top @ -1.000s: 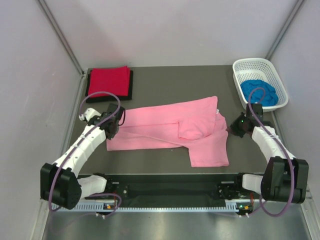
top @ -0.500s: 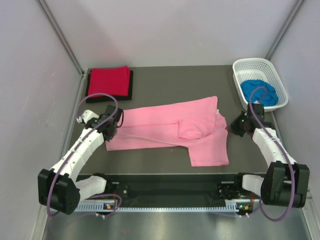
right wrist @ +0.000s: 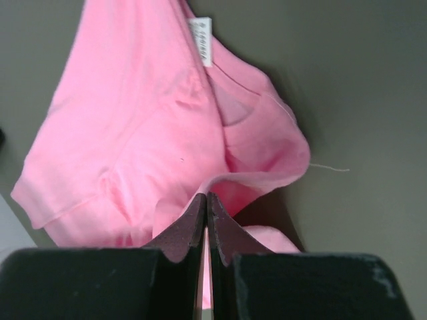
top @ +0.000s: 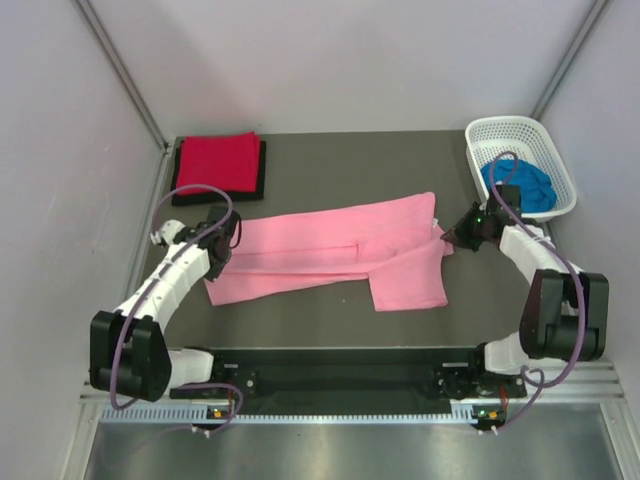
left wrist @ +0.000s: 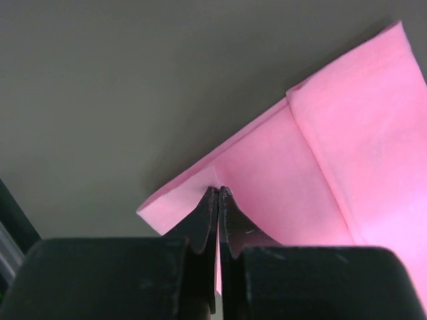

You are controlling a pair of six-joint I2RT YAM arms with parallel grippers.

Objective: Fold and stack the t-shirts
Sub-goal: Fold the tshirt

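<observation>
Four shirts show, and the pink shirt (top: 340, 255) is the one being handled: it lies lengthwise on the table (top: 350, 165), folded into a long band, with a wider flap reaching toward the near side at its right end. The left gripper (left wrist: 218, 193) is at the pink shirt's left end, its jaws pressed together on a corner of the cloth, so that the edge peaks up between the tips. The right gripper (right wrist: 205, 197) is at the pink shirt's right end, by the collar, pinching a lifted fold of the neckline, with dark table showing under the raised cloth. The white label (right wrist: 203, 41) lies on the collar just beyond that fold. Beyond the pink shirt's left end and apart from it, the red shirt (top: 217, 160) sits folded square on top of the black shirt (top: 262, 172), of which only a thin border shows along the right and near sides. Beyond the pink shirt's right end stands the basket (top: 515, 128), with the blue shirt (top: 520, 185) bunched inside it.
</observation>
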